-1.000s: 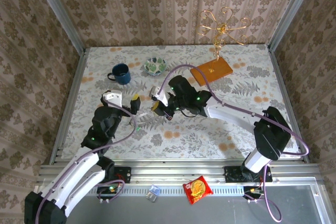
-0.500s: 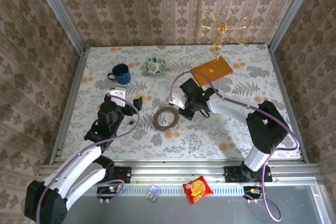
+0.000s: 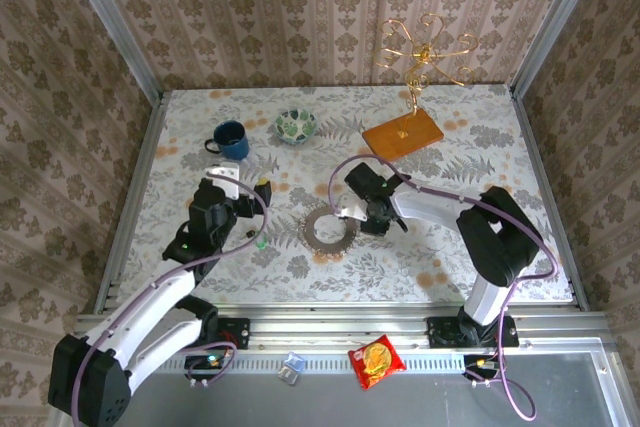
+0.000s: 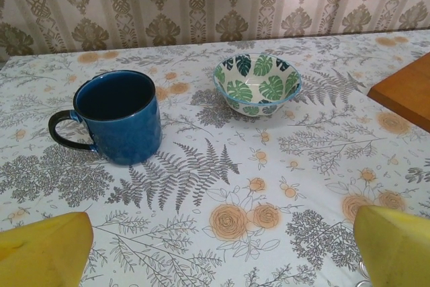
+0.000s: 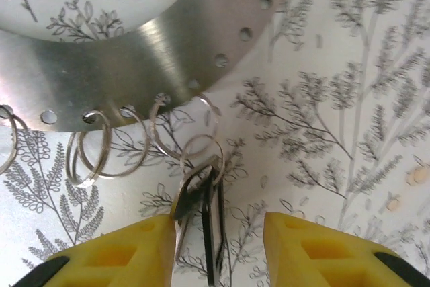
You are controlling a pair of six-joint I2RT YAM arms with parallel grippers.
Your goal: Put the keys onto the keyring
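Top view, left gripper: the left gripper hovers well above the table with its jaws spread wide and nothing between them. It reads as ready to pick something up, not as carrying anything.
Top view, green-headed key: the green-headed key lies loose on the tablecloth just beside that gripper, well apart from the disc. It looks like the piece not yet hung.
Top view, keyring disc: the perforated metal keyring disc lies flat mid-table, with the right gripper down at its edge.
Top view, bystanders: the blue mug, leaf-print bowl and wooden stand base sit toward the far side, out of the work area.
Left wrist view, claw: the yellow fingertips sit at the two bottom corners, fully parted and empty, facing the blue mug and bowl.
Right wrist view, hanging point: split rings are threaded through holes along the rim of the disc.
Right wrist view, bunch of keys: the bunch of keys hangs from one small ring linked to the rim, so it seems attached.
Right wrist view, claw: the right gripper has its jaws partly apart around the bunch, with a clear gap on one side, so it is not clamping the keys.
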